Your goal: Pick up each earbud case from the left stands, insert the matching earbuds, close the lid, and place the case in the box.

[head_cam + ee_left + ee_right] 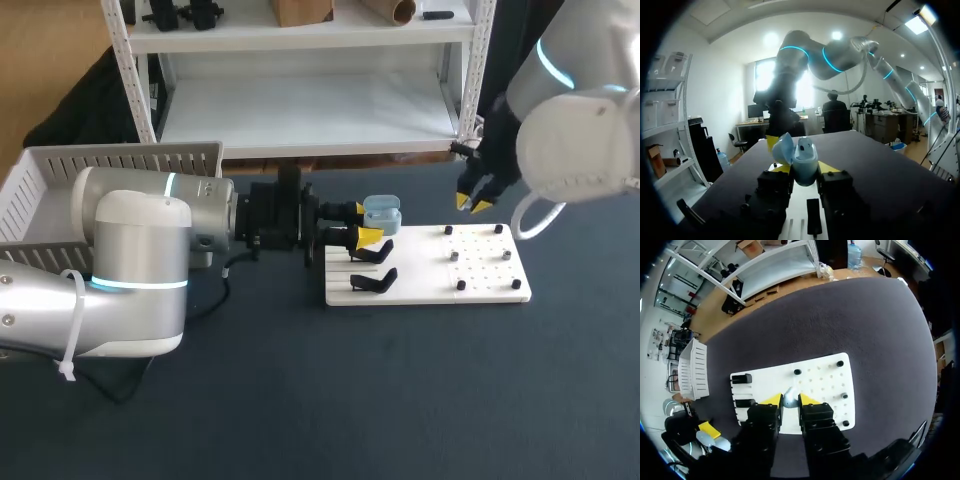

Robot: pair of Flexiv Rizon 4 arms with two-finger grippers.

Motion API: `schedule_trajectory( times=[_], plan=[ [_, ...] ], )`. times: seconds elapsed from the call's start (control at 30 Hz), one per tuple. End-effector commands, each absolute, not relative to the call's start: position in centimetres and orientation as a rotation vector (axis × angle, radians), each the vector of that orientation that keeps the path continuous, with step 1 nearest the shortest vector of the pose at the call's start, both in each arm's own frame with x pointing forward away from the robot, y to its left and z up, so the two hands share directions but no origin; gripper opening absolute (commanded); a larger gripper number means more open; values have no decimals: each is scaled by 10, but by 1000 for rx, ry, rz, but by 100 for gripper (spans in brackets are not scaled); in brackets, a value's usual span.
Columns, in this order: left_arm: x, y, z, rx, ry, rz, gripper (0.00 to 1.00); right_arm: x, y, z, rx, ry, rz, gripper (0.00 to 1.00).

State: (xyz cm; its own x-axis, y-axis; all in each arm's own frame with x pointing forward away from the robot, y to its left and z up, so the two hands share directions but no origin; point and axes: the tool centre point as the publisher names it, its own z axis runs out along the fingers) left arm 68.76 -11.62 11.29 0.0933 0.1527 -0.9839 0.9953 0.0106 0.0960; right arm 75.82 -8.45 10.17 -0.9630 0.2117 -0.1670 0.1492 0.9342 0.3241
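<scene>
Two claws are loaded, and that is where the risk sits. The left claw (804, 169) is clamped on the pale blue earbud case (381, 213), one finger on each flank. It holds the case over the 10 o'clock corner of the white board (485, 288) with the lid (782, 148) swung open. The right claw (474, 203) hangs at about 2 o'clock from the case, well apart from it, its yellow tips pinched on a small pale earbud (789, 399).

That earbud is rounded and only thinly gripped. I judge it could twist between the tips or pop free on the way over. If it did, it would fall among the small dark pegs (461, 285) on the board or roll off across the table (400, 400).

The open lid stands up beside the cavities, so a careless approach could strike it and knock the case askew. The case's sides look smooth and curved, and a firm downward push while seating the earbud might make it pivot or slide in the left claw.

Something pale may already sit in one cavity, though I cannot tell. Aiming for the wrong side would jam the earbud, and the lid would then not close.
</scene>
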Motion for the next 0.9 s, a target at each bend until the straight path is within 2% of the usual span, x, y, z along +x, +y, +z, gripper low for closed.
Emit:
schedule_trajectory(
  times=[0.03, 0.53, 0.77, 0.9],
  plan=[
    [686, -117, 112, 1344, 1257, -1043, 0, 732, -86, 149, 264, 2888, 394, 0],
    [686, -117, 112, 1344, 1257, -1043, 0, 672, -27, 234, -61, 2998, 334, 0],
    [686, -117, 112, 1344, 1257, -1043, 0, 651, 12, 233, -275, 3024, 351, 0],
    [686, -117, 112, 1344, 1257, -1043, 0, 646, 17, 232, -286, 3027, 372, 0]
  ],
)
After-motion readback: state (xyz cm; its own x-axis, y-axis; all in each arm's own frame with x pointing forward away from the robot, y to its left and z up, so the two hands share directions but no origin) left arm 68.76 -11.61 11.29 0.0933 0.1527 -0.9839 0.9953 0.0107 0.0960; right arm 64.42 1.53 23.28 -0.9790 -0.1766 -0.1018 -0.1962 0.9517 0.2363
